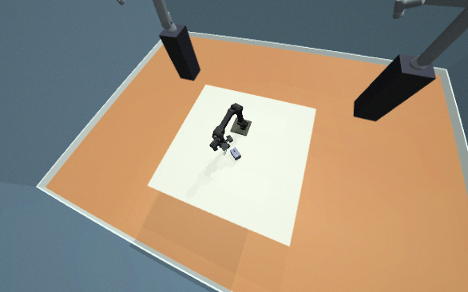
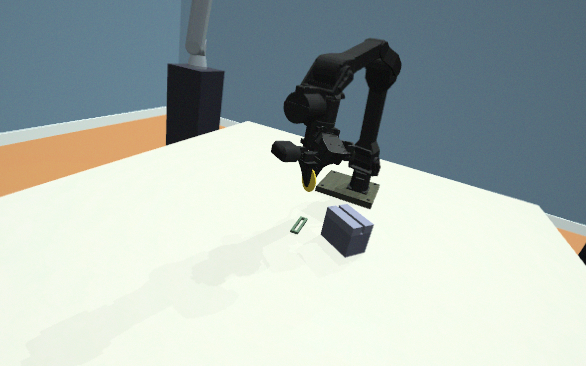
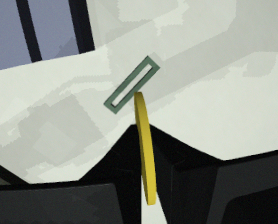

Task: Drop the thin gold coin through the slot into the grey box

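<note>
My gripper [image 2: 306, 179] [image 3: 139, 130] is shut on the gold coin [image 2: 313, 181] [image 3: 147, 170], which stands on edge between the fingertips, well above the table. In the wrist view the coin points away from the fingers, well out of line with the slot. The dark-green holder [image 2: 294, 231] [image 3: 128, 81] [image 1: 224, 152] lies empty on the table below, turned at an angle to the coin. The closed grey box [image 2: 347, 236] [image 3: 55, 30] [image 1: 235, 153] stands to the right of the holder in the exterior view, at the upper left of the wrist view. Its lid slot shows as a dark line.
The arm's base plate [image 2: 335, 186] [image 1: 235, 130] is bolted down behind the box in the exterior view. The white table top [image 2: 268, 310] [image 1: 262, 191] bears the arm's shadow. Dark pedestals [image 1: 182, 56] [image 1: 394, 92] with grey arms stand beyond the table.
</note>
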Tool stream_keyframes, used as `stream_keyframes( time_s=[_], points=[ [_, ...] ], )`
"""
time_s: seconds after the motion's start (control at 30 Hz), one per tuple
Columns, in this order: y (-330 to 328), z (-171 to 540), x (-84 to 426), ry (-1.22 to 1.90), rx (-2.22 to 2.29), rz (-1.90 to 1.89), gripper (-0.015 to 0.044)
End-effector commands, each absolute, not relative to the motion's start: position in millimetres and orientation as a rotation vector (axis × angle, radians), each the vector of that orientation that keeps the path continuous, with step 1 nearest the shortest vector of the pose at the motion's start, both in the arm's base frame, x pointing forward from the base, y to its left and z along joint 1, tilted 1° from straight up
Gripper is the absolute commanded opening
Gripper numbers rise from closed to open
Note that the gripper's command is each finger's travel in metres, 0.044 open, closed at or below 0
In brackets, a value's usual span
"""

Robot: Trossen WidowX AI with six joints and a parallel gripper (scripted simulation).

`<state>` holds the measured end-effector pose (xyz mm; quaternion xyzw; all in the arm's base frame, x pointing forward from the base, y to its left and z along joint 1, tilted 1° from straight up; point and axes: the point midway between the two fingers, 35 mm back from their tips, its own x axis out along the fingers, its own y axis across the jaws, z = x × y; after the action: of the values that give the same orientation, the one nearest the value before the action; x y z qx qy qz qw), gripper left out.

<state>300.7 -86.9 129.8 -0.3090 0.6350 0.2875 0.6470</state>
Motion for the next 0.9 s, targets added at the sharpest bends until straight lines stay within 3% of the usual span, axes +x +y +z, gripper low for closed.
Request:
stream_keyframes(
  time_s=[0.0,0.87],
  points=[
    [-86.9,129.8,299.5,1.437,-0.736,0.69,0.0],
    [-25.5,129.0,309.6,1.433,-0.732,0.694,0.0]
  ],
)
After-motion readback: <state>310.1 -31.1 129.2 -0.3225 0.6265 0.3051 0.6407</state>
